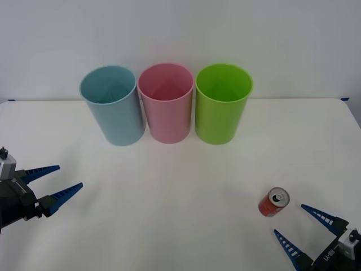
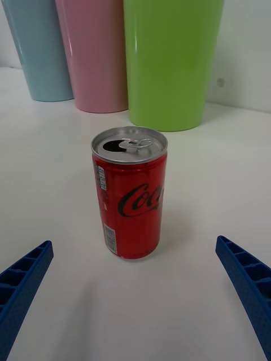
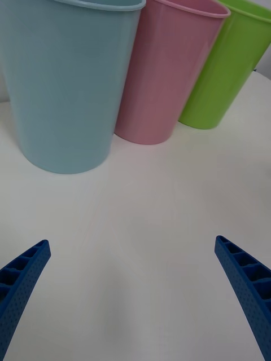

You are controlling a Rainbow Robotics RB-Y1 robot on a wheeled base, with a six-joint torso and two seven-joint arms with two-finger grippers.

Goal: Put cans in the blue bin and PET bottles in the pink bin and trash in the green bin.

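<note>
A small red can (image 1: 274,202) with a silver top stands upright on the white table at the front right. My right gripper (image 1: 303,221) is open just in front of it, fingers spread; in the right wrist view the can (image 2: 130,192) stands ahead of the gripper (image 2: 135,293), apart from both fingers. At the back stand the blue bin (image 1: 113,105), the pink bin (image 1: 166,103) and the green bin (image 1: 223,103) in a row, left to right. My left gripper (image 1: 57,182) hangs open at the front left, facing the blue bin (image 3: 68,84). No PET bottles or trash are in view.
The white table (image 1: 180,186) stretches wide between the bins and both grippers. A white wall rises behind the bins. The bins stand close together, almost touching at their rims.
</note>
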